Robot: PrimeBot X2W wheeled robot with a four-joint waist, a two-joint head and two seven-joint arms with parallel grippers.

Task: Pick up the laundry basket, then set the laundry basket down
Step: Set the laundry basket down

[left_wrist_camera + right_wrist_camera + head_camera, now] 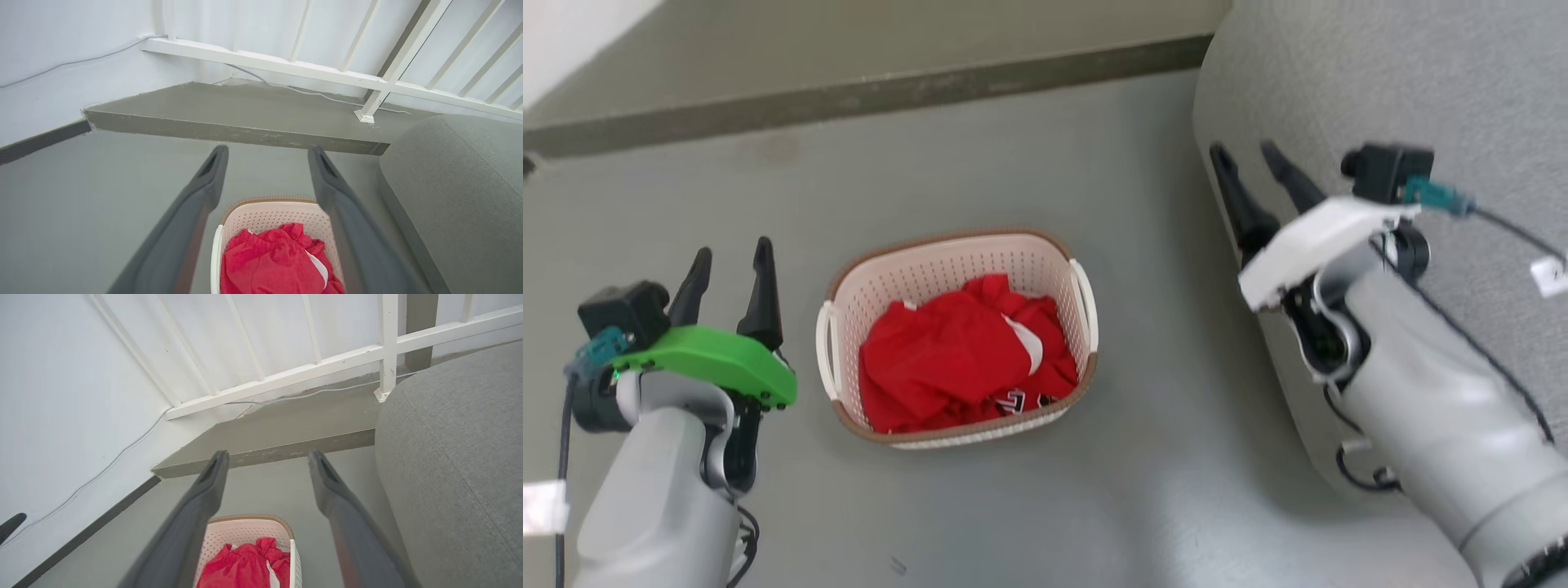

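The laundry basket (1045, 260) stands on the grey floor in the middle of the head view, cream with perforated walls, a brown rim and white side handles, holding red clothing (964, 359). My left gripper (731, 269) hovers open to the basket's left, apart from it, nothing between its fingers. My right gripper (1254, 167) is open, higher and to the right, against the grey sofa. In the left wrist view the basket (261, 214) sits low between the open fingers (204, 192). The right wrist view has the basket (245, 533) at its bottom edge.
A grey sofa (1421, 98) fills the right side, close to the basket. A raised grey step (866, 94) runs across the back, with a white railing (286, 61) and a thin cable (310, 93) on it. Open floor lies in front of the basket.
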